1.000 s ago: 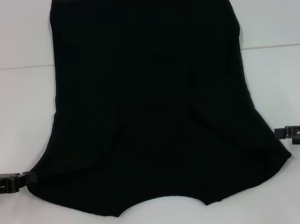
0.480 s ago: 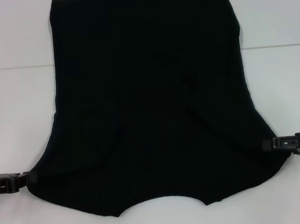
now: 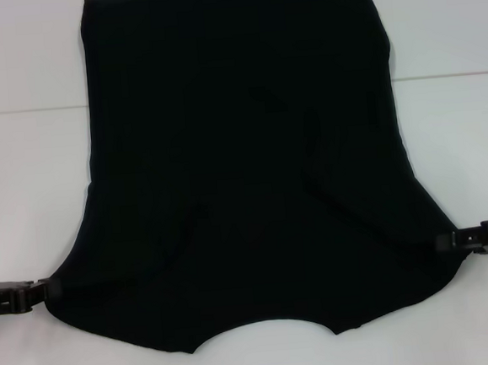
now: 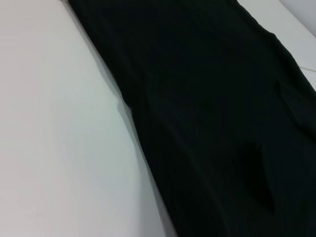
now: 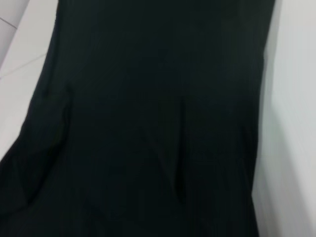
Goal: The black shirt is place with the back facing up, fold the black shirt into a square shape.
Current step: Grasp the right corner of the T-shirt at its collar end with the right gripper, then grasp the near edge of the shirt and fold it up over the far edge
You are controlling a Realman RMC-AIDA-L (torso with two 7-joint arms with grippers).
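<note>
The black shirt (image 3: 243,166) lies flat on the white tabletop (image 3: 31,165), its long axis running away from the robot, with the wide end and curved neckline nearest. The left gripper (image 3: 35,294) sits at its near left corner, unchanged. The right gripper (image 3: 461,238) meets the near right edge, lower than a second ago. Whether either gripper's fingers grip cloth cannot be told.

A plain white worktop (image 3: 33,191) filled the head view from edge to edge. A faint straight seam (image 3: 19,111) crossed it horizontally in the upper part of the frame. Soft, even light fell on the surface, with only pale shadows.
</note>
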